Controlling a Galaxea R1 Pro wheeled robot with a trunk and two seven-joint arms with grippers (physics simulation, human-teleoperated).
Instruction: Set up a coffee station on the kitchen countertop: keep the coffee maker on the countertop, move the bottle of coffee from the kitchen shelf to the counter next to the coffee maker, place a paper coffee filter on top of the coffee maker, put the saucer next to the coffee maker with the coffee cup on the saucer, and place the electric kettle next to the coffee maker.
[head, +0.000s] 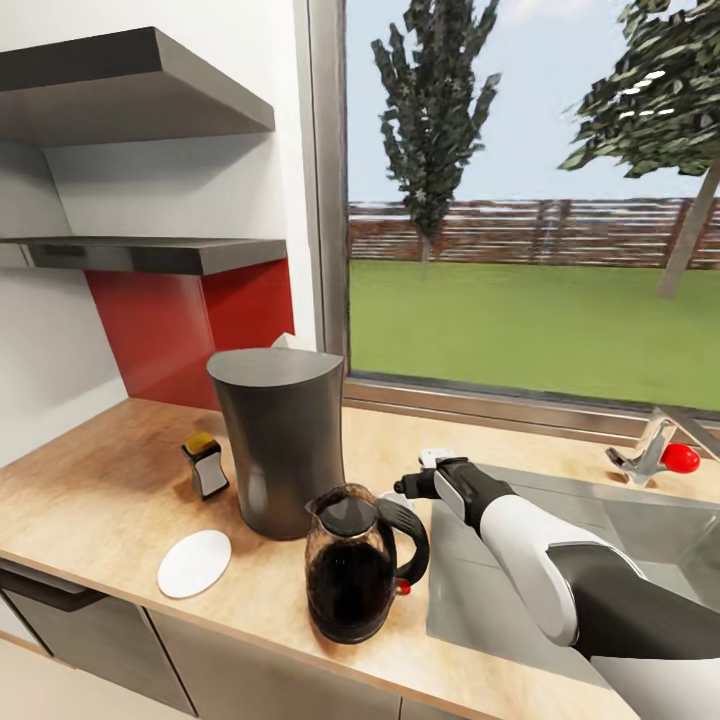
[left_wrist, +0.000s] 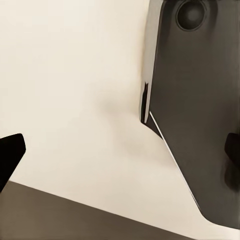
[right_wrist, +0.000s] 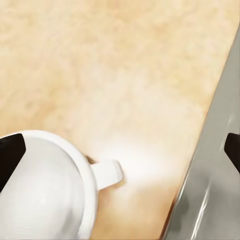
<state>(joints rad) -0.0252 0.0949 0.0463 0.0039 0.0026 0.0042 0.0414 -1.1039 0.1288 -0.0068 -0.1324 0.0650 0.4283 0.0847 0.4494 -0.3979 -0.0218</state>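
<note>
Coffee maker (head: 280, 440) upright on wooden worktop (head: 90, 480). Kettle (head: 355, 562) just in front, near worktop edge. Coffee bottle (head: 205, 464) left of maker; white disc (head: 194, 563) flat nearby. Right gripper (head: 432, 472) over worktop beside sink (head: 620, 530), fingers spread, above white cup (right_wrist: 47, 192). Left gripper: fingers spread, empty.

Dark grey coffee maker (head: 278, 440), white saucer (head: 194, 563)

The right arm's glossy white rounded forearm shell (head: 530, 560) ran from a dark grey upper sleeve (head: 650, 620) into a black wrist segment (head: 480, 487) that ended in small pale jaws; black fingertips (right_wrist: 11, 155) edged its wrist view.
</note>
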